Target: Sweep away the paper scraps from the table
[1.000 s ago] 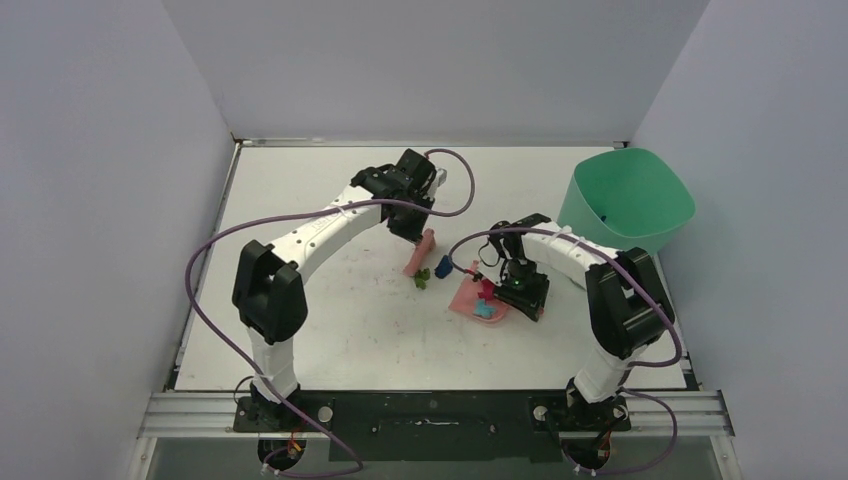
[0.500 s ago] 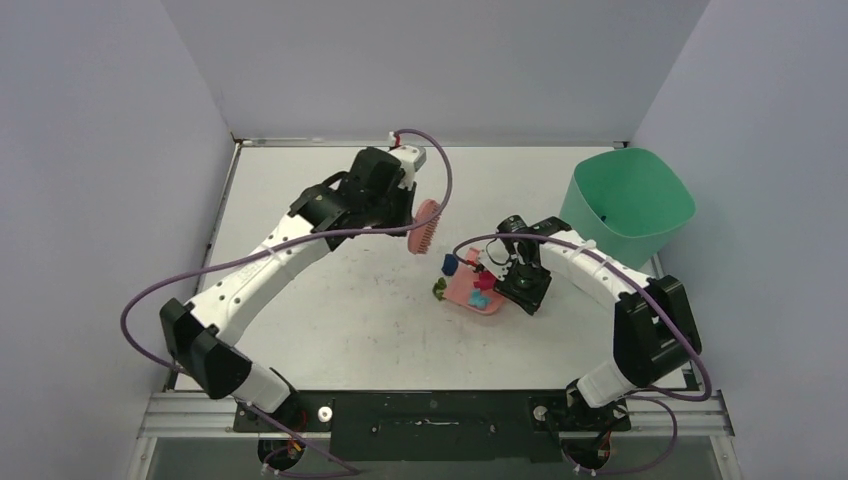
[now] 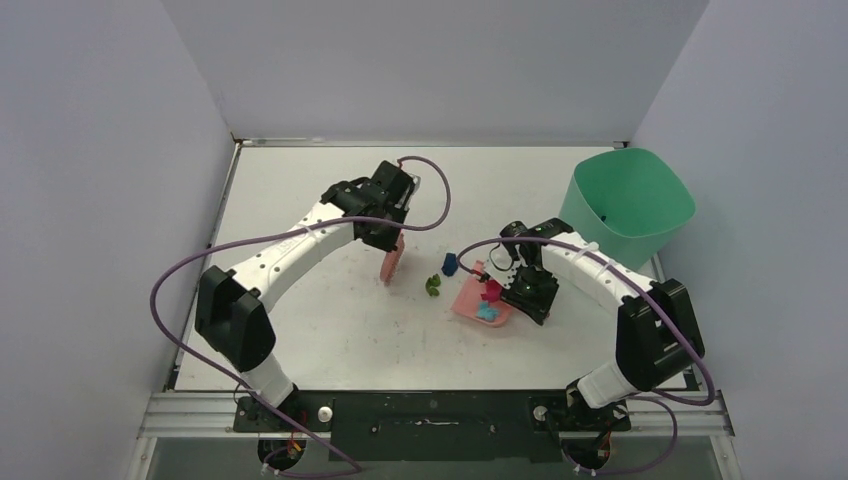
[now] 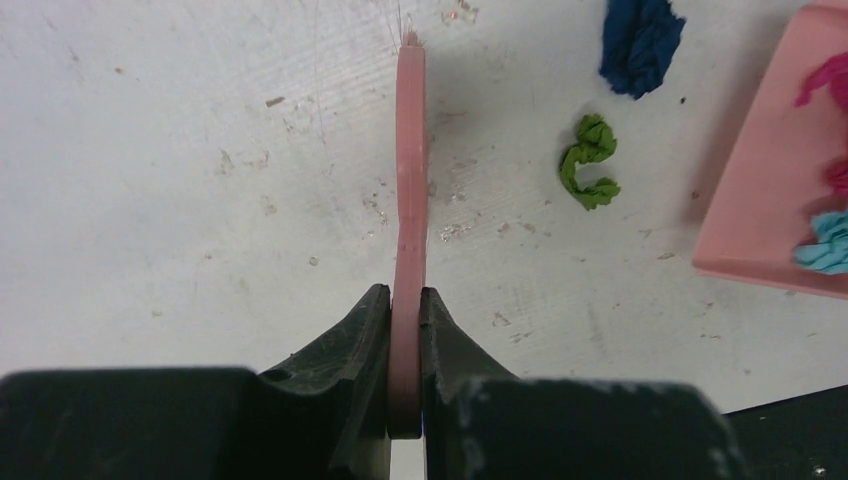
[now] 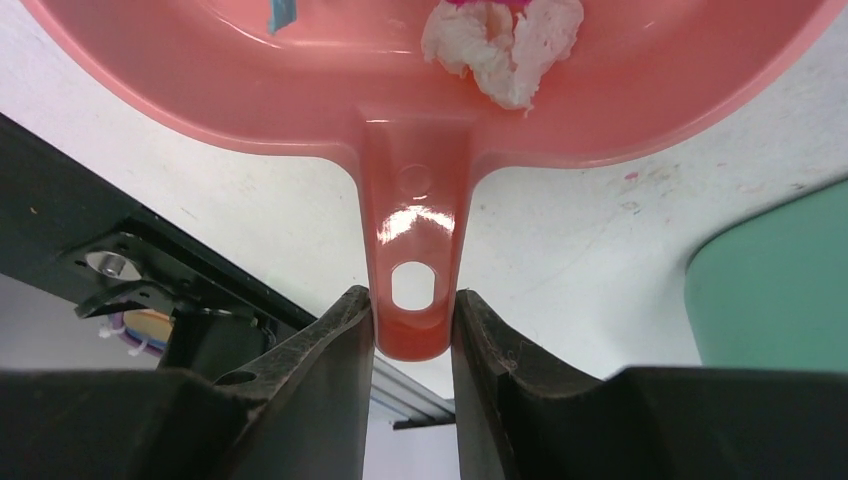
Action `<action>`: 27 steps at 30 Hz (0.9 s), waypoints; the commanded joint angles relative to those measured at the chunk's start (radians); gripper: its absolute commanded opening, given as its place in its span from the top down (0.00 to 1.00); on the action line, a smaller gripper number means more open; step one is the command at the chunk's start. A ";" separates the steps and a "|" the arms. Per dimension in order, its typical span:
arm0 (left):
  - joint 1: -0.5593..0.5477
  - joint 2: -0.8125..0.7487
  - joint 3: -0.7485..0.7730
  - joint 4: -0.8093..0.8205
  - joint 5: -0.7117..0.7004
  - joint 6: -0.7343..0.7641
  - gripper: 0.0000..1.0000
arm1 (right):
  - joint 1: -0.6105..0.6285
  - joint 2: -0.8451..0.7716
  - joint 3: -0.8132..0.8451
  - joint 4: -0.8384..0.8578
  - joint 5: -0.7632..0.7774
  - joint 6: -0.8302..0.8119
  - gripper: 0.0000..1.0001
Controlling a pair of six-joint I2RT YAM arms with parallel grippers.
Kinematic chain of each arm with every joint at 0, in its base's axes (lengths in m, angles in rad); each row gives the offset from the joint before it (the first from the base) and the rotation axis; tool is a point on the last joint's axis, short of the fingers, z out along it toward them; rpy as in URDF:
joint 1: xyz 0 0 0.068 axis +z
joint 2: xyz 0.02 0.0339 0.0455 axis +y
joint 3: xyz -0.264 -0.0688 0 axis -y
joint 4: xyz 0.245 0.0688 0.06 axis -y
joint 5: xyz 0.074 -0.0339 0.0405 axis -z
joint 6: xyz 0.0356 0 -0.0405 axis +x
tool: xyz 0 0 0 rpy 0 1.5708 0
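One pink brush (image 4: 410, 180), left fingers (image 4: 350, 340) clamped on it. One pink dustpan (image 5: 420, 120), right fingers (image 5: 330, 360) clamped on its handle. Two paper scraps loose on the desk (image 3: 300, 200): green scrap (image 4: 588, 163) at the pan's 9 o'clock, dark blue scrap (image 4: 640, 40) at 11. Magenta, cyan and white bits in the pan.

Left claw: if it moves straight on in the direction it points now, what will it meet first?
Probably the bare table, reached through the pink brush the left claw grips; how close its tip is I cannot tell. The green scrap lies to the side of that line.
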 commanded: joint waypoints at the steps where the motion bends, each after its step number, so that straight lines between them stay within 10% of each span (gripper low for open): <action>1: -0.001 0.052 0.045 -0.052 0.037 0.006 1.00 | 0.002 0.041 0.032 -0.040 0.077 0.008 0.92; 18: -0.023 0.194 0.090 0.292 0.581 -0.215 1.00 | 0.027 0.259 0.161 0.049 0.147 0.023 0.90; 27: -0.011 -0.083 0.015 0.206 0.362 -0.148 1.00 | -0.006 0.028 0.028 0.087 0.113 -0.018 0.91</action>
